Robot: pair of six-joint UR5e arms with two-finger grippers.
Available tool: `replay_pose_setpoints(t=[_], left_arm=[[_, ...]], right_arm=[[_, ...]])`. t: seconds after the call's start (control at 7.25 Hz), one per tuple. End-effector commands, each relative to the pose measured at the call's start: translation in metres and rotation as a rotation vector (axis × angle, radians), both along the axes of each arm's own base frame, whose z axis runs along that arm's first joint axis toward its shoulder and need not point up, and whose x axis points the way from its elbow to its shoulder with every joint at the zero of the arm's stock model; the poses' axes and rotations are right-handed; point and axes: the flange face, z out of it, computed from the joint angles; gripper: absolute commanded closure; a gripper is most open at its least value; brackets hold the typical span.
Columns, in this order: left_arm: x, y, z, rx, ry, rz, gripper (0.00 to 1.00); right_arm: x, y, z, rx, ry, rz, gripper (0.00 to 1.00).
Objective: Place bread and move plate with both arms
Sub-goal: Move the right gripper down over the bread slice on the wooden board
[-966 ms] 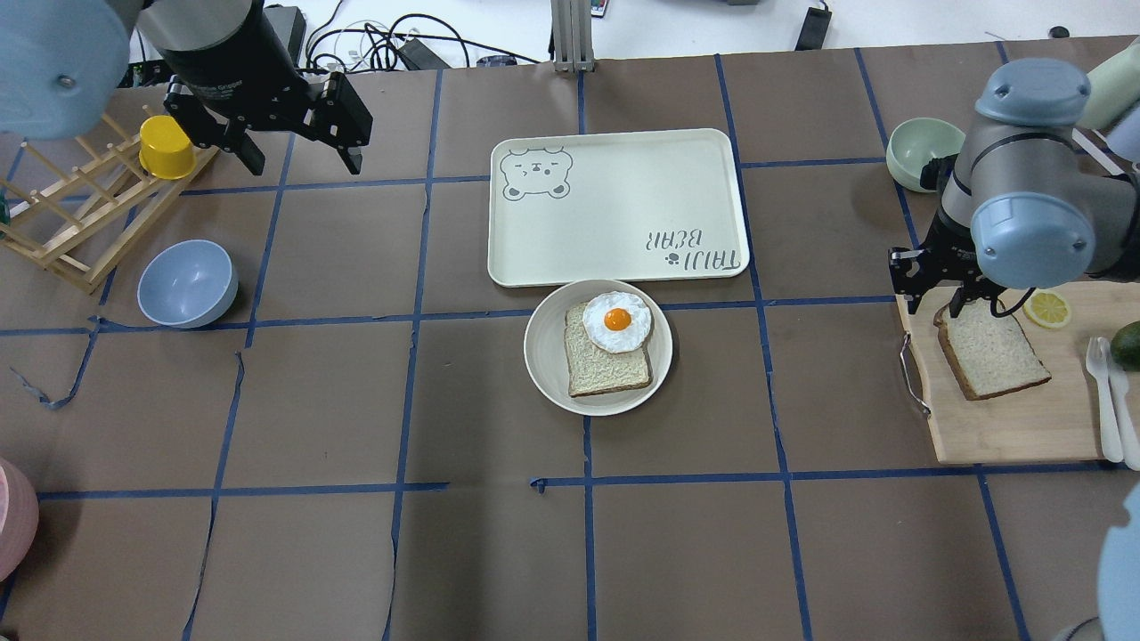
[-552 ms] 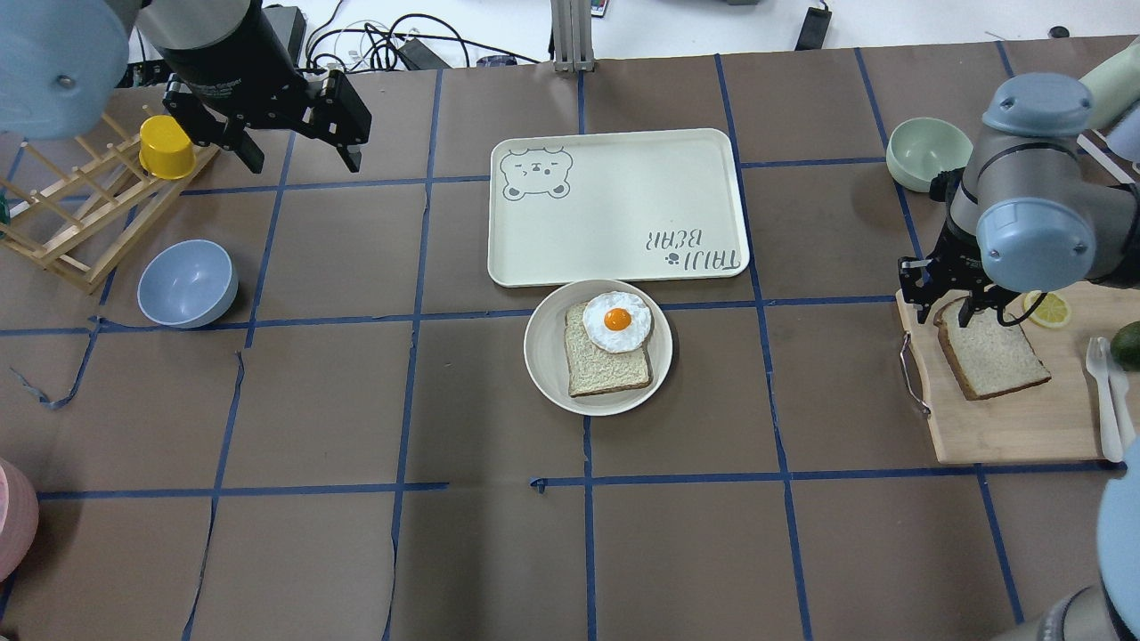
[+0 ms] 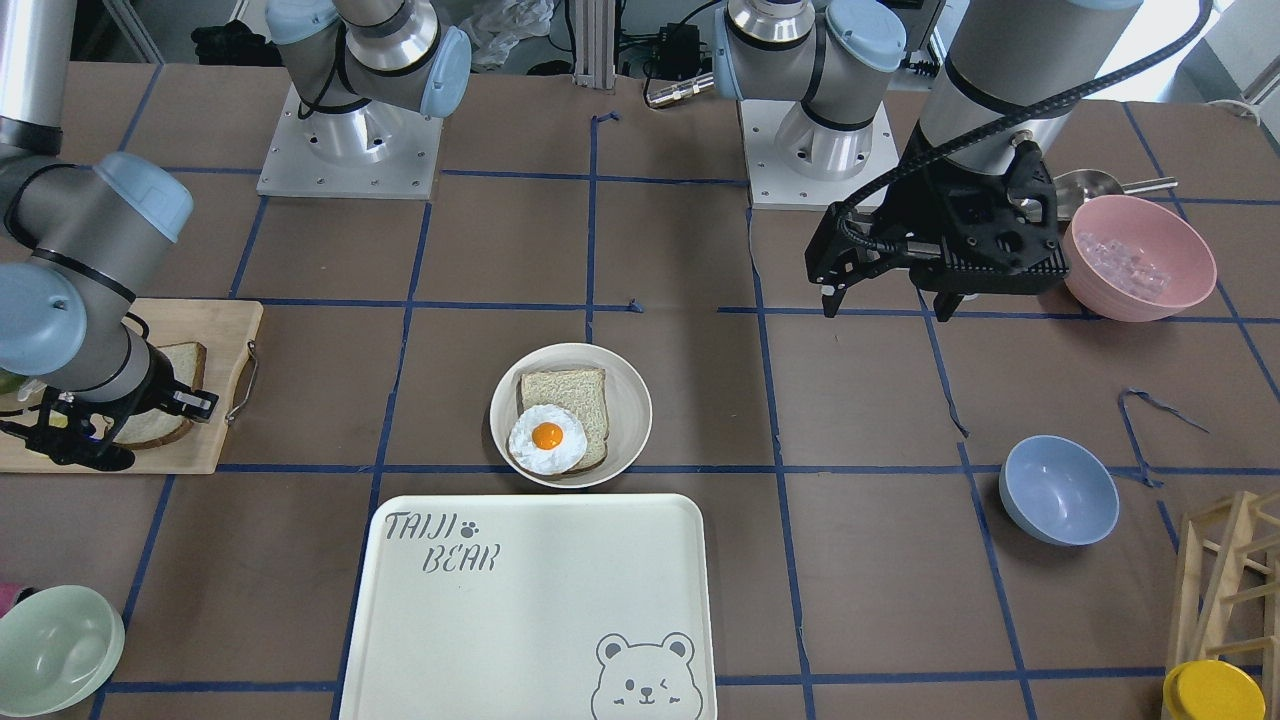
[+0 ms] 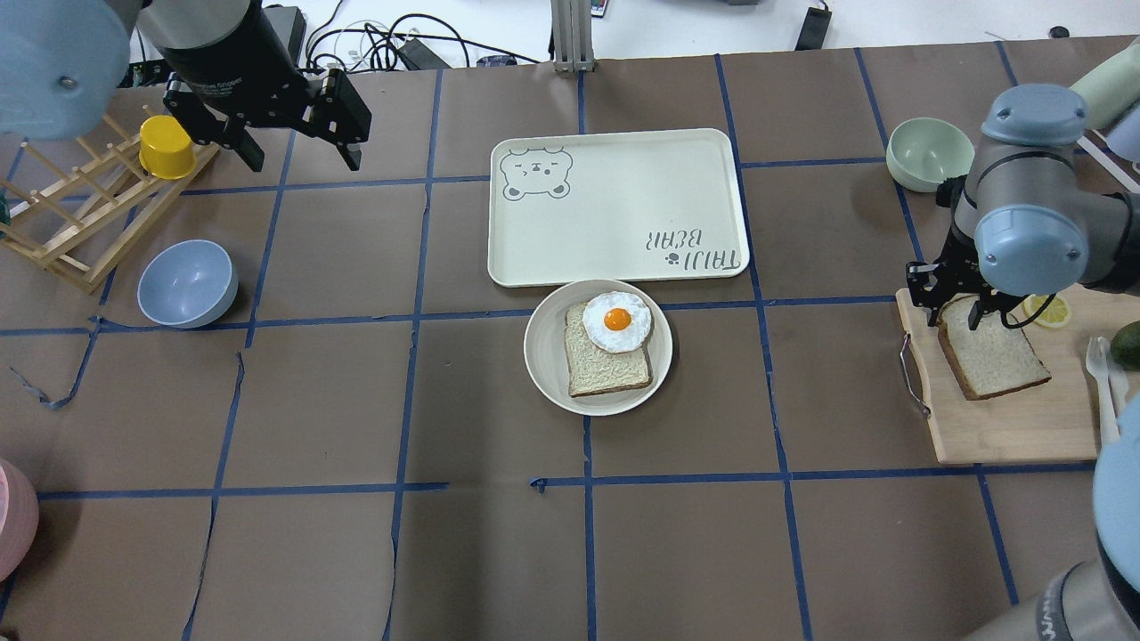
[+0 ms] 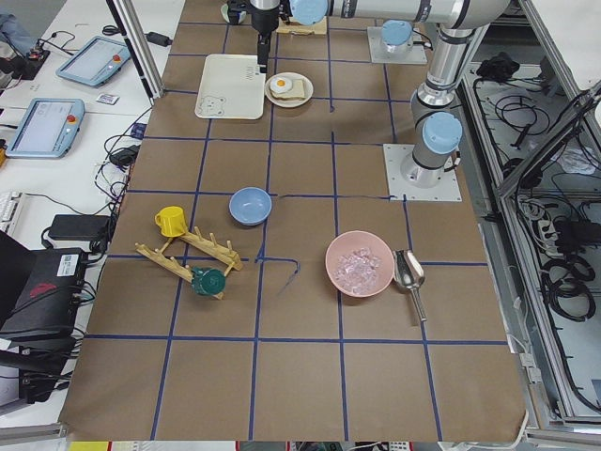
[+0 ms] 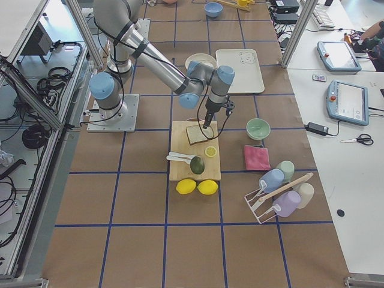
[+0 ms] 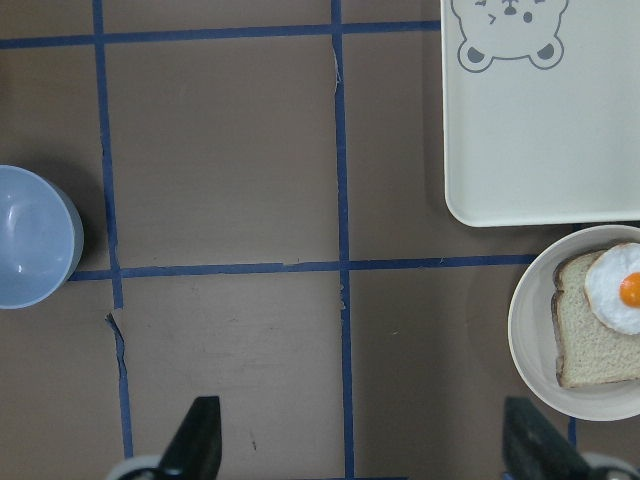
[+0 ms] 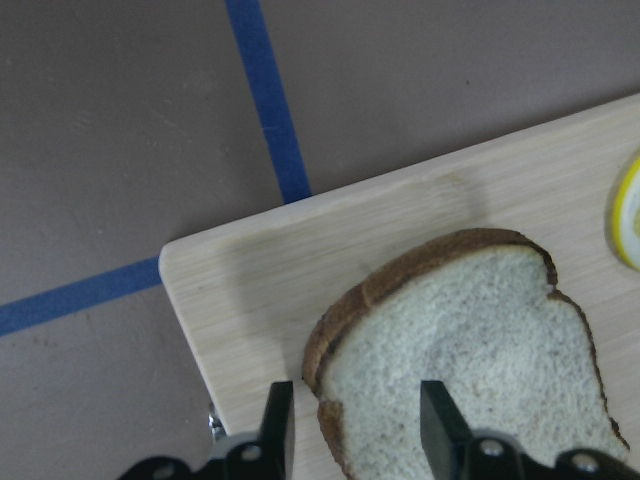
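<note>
The bread [image 4: 996,354], a large dark-crusted slice, lies on a wooden cutting board [image 4: 1015,432] at the right. My right gripper [image 4: 956,313] is open and low over the bread's far left corner. In the right wrist view the bread [image 8: 470,340] has its crust edge between the two fingers of the gripper [image 8: 355,425], with a gap to the left finger. The plate [image 4: 543,356] sits mid-table and holds a smaller slice with a fried egg. My left gripper [image 4: 301,160] is open and empty, high at the far left; the left wrist view shows the plate [image 7: 530,330] at its right edge.
A bear-print tray [image 4: 614,205] lies just beyond the plate. A green bowl [image 4: 926,151] stands beyond the board. A lemon slice [image 4: 1049,310] and cutlery [image 4: 1106,392] lie on the board. A blue bowl [image 4: 187,283], a wooden rack with a yellow cup [image 4: 166,147] and a pink bowl [image 3: 1140,255] are on the left side.
My right gripper has moved right and lowered onto the bread's far corner. My left arm has stayed nearly still.
</note>
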Motion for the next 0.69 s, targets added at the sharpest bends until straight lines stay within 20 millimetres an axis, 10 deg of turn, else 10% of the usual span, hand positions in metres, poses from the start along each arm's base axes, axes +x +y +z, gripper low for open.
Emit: replay_pose_setpoints(t=[0.0,0.55], left_arm=[[-0.0002,0.0002,-0.0009,0.002,-0.001,0.0,0.0],[0.0006,0.0,-0.0009,0.002,-0.001,0.001,0.0]], right_arm=[[-0.0036,-0.0012,-0.0022,-0.004,-0.006,-0.013,0.47],[-0.0031,-0.0004,-0.0084,0.008,-0.011,-0.016,0.52]])
